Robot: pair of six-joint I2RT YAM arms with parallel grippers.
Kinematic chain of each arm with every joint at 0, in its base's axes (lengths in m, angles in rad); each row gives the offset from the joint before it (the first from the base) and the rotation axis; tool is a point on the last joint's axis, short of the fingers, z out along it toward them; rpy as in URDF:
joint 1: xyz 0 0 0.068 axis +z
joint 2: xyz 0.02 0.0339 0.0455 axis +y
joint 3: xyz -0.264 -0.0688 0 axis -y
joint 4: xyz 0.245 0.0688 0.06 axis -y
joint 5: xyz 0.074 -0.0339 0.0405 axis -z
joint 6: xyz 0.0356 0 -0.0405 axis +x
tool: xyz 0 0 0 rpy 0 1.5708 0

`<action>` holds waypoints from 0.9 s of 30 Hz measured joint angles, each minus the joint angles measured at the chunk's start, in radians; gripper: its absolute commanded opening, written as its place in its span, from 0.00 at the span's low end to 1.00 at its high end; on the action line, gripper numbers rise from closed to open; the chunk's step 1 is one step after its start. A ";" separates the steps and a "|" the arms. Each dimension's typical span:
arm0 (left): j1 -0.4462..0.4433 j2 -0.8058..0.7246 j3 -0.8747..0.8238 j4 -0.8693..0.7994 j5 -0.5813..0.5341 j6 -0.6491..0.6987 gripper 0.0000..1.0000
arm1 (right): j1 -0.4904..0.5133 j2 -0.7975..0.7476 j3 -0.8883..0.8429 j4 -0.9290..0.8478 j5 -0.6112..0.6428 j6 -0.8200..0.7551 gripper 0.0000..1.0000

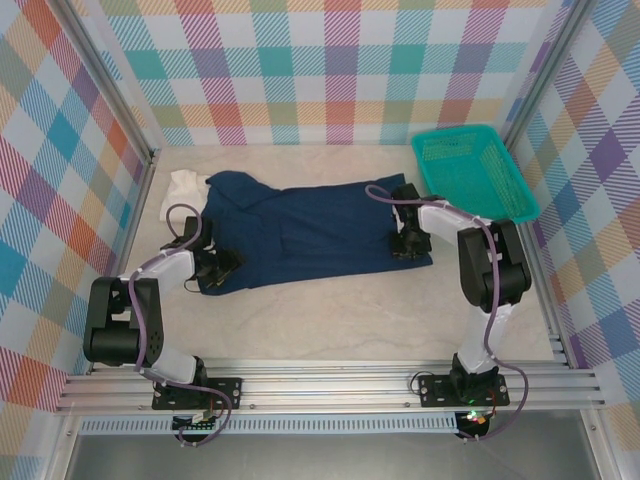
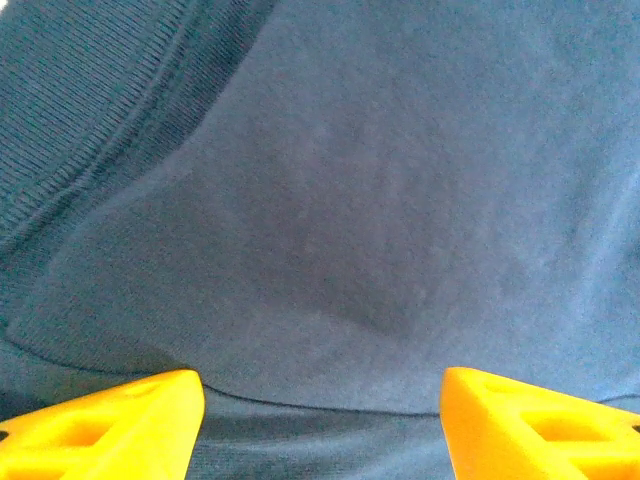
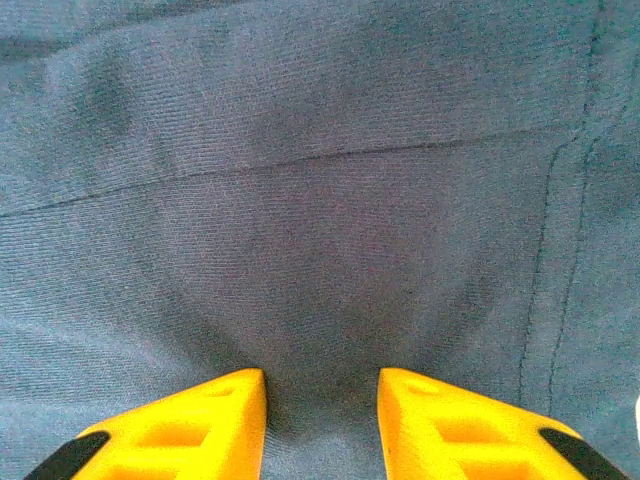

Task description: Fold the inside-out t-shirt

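Both grippers down on the navy t-shirt, one at each end.

The left gripper (image 1: 222, 265) had its jaws spread wide and released, and in the left wrist view (image 2: 320, 385) its yellow fingers (image 2: 120, 420) stood well apart with the t-shirt (image 2: 380, 200) lying smooth between and beyond them, a ribbed band curving off to the upper left. The right gripper (image 1: 408, 245) (image 3: 322, 375) had its jaws drawn closer. Cloth (image 3: 300, 200) dipped into the gap between them, but I cannot tell whether they pinched it. A seam ran up just beyond its right finger. From above, the t-shirt (image 1: 310, 230) stretched flat across the table (image 1: 350, 320) between the two grippers. A white cloth (image 1: 185, 188) lay past the left gripper, touching the shirt's far corner, and a teal basket (image 1: 455, 131) sat beyond the right gripper.
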 measured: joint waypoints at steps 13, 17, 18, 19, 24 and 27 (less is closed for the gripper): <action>-0.005 -0.136 -0.170 0.134 0.035 -0.046 0.65 | 0.027 -0.167 -0.218 -0.022 -0.011 0.098 0.33; -0.012 -0.193 -0.225 0.154 0.054 -0.084 0.64 | 0.032 -0.198 -0.254 -0.022 -0.011 0.135 0.33; -0.012 -0.215 -0.239 0.150 0.058 -0.092 0.64 | 0.033 -0.204 -0.262 -0.023 -0.011 0.147 0.33; -0.014 -0.240 -0.254 0.138 0.060 -0.101 0.64 | 0.033 -0.211 -0.270 -0.023 -0.011 0.158 0.33; -0.021 -0.418 -0.335 0.015 0.055 -0.145 0.65 | 0.034 -0.246 -0.310 -0.038 -0.010 0.214 0.34; -0.034 -0.533 -0.378 -0.066 0.045 -0.183 0.65 | 0.035 -0.256 -0.320 -0.058 -0.006 0.244 0.34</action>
